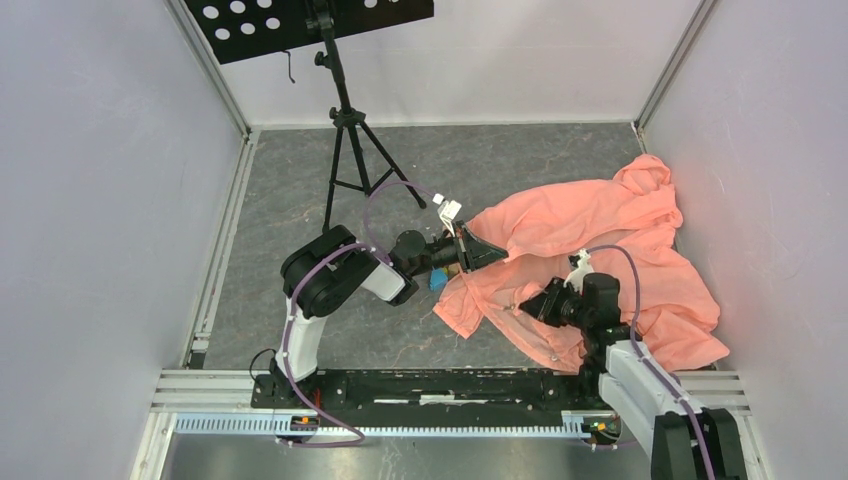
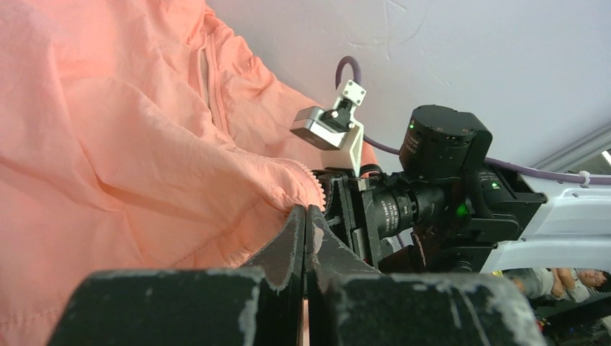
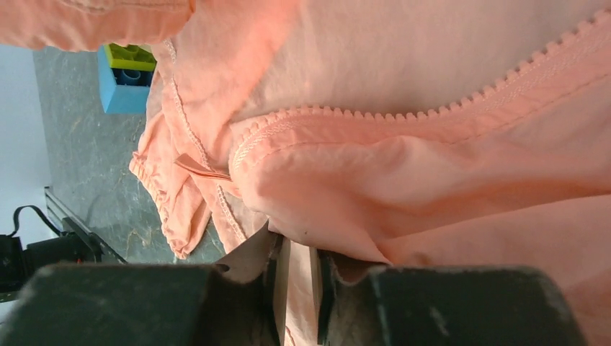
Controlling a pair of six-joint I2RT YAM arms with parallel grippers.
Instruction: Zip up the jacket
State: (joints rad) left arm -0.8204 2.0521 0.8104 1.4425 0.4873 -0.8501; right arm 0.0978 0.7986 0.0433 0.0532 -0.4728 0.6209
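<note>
Over grey tabletop [image 1: 300, 190], found jacket [image 1: 610, 235] heaped at right, front open with teeth [image 3: 403, 115] unjoined; saw left gripper [image 1: 468, 252] pinched tight on one edge, right gripper [image 1: 527, 305] slightly open at nearer fold; judged zipping hardly begun, with aligning, engaging, pulling left.

Between the fingers [image 2: 287, 249] of the left gripper [image 2: 305, 213] only a sliver of the jacket [image 2: 108, 144] shows. How much fabric is pinched there cannot be told, and the garment runs off the frame above and to the left of them. The right gripper [image 3: 295, 246] has its own fingers [image 3: 252, 261] slightly apart; the toothed zipper edge [image 3: 403, 115] above them leaves by the right border. Up and left of those fingertips, a blue-and-green block [image 3: 119, 94] is partly covered by cloth — its full shape cannot be told.
</note>
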